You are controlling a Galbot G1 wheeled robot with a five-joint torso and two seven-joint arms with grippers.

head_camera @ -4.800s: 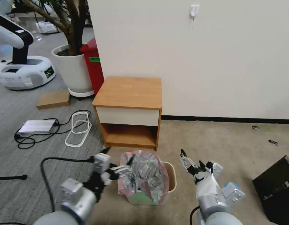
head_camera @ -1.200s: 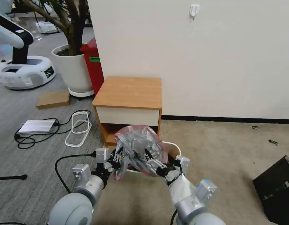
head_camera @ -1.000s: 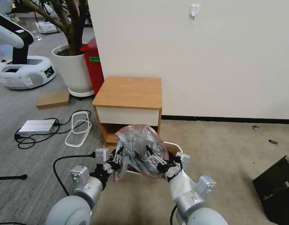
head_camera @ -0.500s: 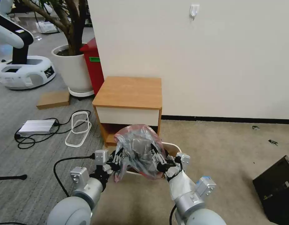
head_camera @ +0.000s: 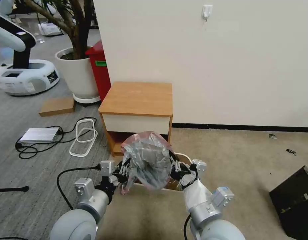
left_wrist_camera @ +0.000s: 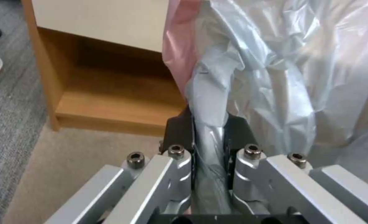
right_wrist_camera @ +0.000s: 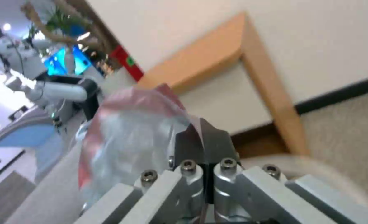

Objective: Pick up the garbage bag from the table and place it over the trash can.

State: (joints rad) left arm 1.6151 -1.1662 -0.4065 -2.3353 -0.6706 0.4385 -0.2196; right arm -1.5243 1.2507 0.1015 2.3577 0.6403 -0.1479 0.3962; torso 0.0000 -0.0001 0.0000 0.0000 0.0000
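Okay, we've got both arms reaching forward, low before the table [head_camera: 137,98]. Left gripper [head_camera: 124,171] is clamped on the bag [head_camera: 148,160]; right gripper [head_camera: 174,169] is pinched on its other side. Bag hangs bunched between them over the trash can [head_camera: 184,156].

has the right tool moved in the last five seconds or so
Yes. The right tool has swung left, toward the table, and is now shut on the garbage bag.

The garbage bag [head_camera: 148,160] is thin, crinkly, glossy translucent plastic. Both claws are brushed silvery metal. The worktop [head_camera: 138,98] is smooth matt wood.
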